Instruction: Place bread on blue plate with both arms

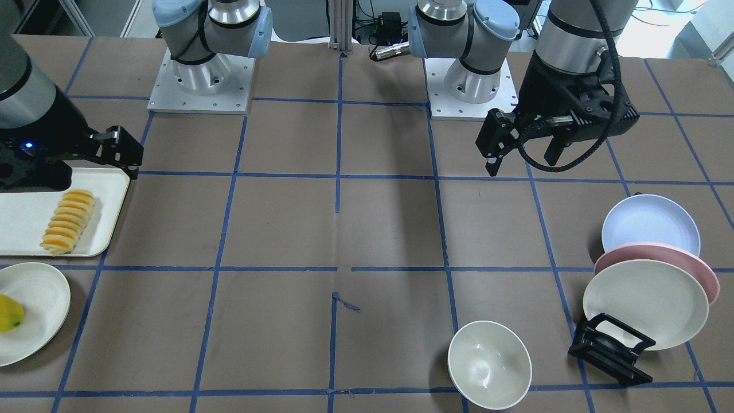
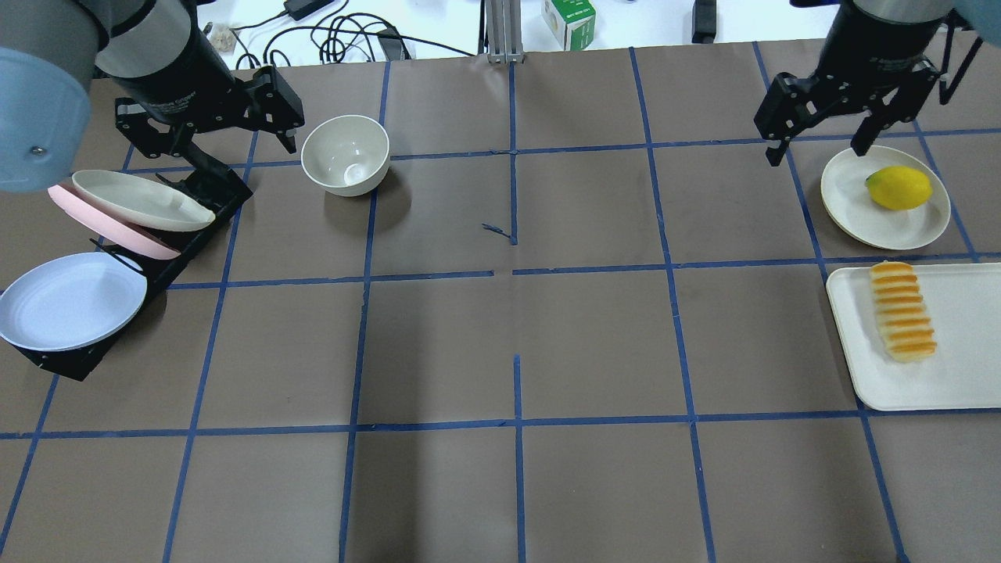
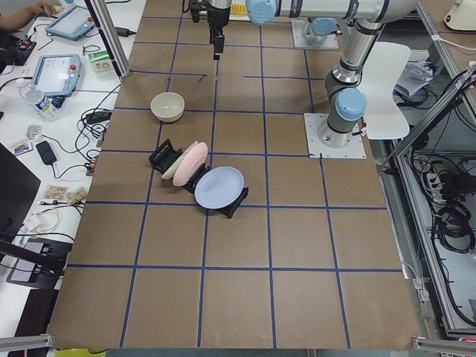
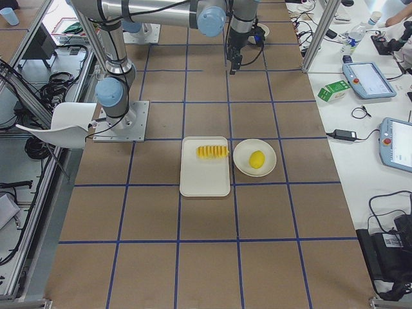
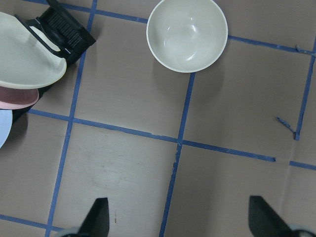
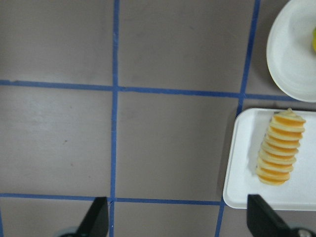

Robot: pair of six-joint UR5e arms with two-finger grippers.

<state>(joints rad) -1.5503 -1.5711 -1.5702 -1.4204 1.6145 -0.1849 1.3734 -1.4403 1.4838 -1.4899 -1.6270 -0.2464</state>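
Observation:
The bread [image 2: 903,310] lies on a white tray [image 2: 962,375] at the table's right side; it also shows in the front view [image 1: 67,221] and the right wrist view [image 6: 280,147]. The blue plate [image 2: 70,301] leans in a black rack [image 2: 55,363] at the left, nearest the robot; the front view shows it too [image 1: 651,223]. My left gripper [image 2: 238,148] is open and empty, held above the table beside the rack's far end. My right gripper [image 2: 817,152] is open and empty, held above the table left of a fruit plate, farther out than the tray.
A pink plate [image 2: 102,231] and a cream plate [image 2: 141,203] stand in the same rack behind the blue one. A cream bowl [image 2: 346,152] sits right of the left gripper. A yellow fruit [image 2: 899,188] lies on a cream plate [image 2: 860,207] beyond the tray.

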